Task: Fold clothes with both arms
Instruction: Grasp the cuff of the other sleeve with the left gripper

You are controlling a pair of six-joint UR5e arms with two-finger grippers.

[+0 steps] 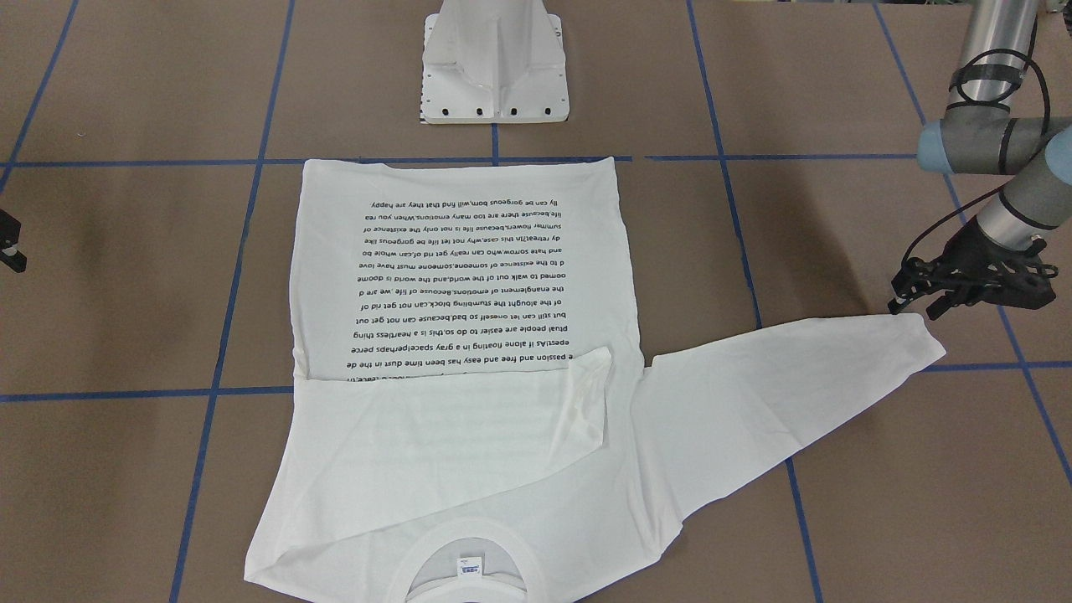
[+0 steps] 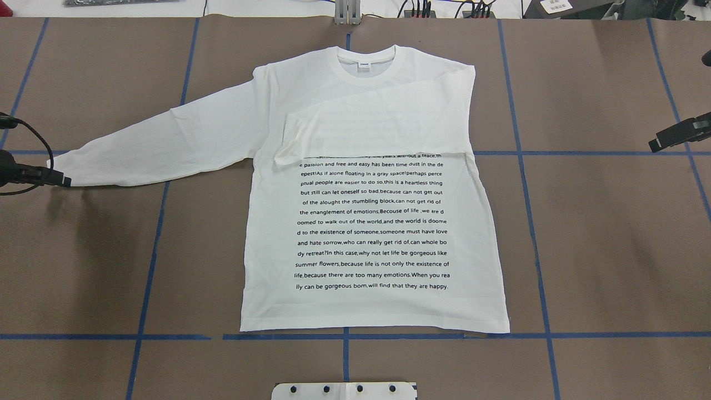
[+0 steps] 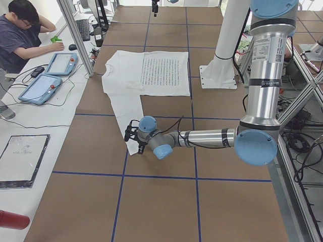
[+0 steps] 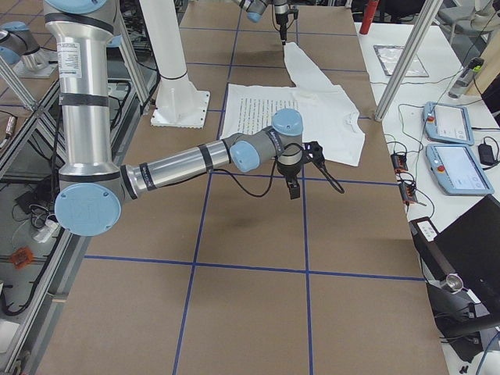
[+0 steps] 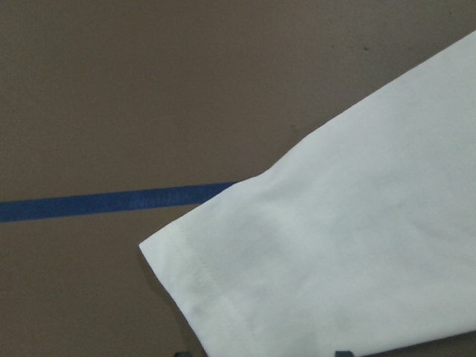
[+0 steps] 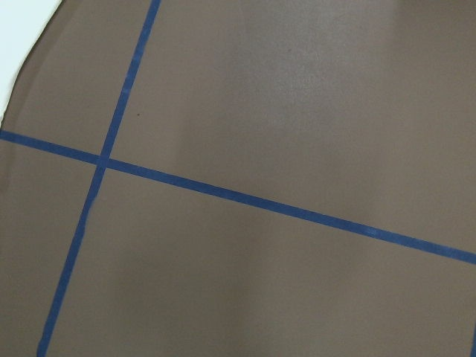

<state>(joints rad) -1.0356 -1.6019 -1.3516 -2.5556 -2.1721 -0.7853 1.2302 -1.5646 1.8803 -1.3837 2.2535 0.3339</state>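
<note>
Clock read on the overhead view, 12 o'clock pointing away from the robot.

1. Pedestal base, white, at 6 o'clock, nearest the robot.
2. Tabletop, brown, crossed by blue tape lines.
3. T-shirt, white, long-sleeved, lying flat at centre with the printed text upward. The hem is on the 6 o'clock side. Judged light, limp and thin, so it will sag and crease wherever it is unsupported. It is best pinched at edges and corners such as a cuff, a hem corner or a shoulder seam, not mid-panel.
4. Stretched sleeve, running out toward 9 o'clock. Its cuff lies flat over a tape line. Judged the next hold: the doubled, stitched cuff edge gives the firmest bite.
5. Left fingers, at 9 o'clock, right at that cuff. In the wrist view two tips stand spread apart and nothing is pinched. Whether they touch the cloth cannot be told.
6. Right fingers, at 3 o'clock, over bare tabletop and well apart from the T-shirt. They are spread wide apart.
7. Folded sleeve, already laid across the chest, covering the top text lines.
8. Collar, round, at 12 o'clock, with a small neck label inside.
</note>
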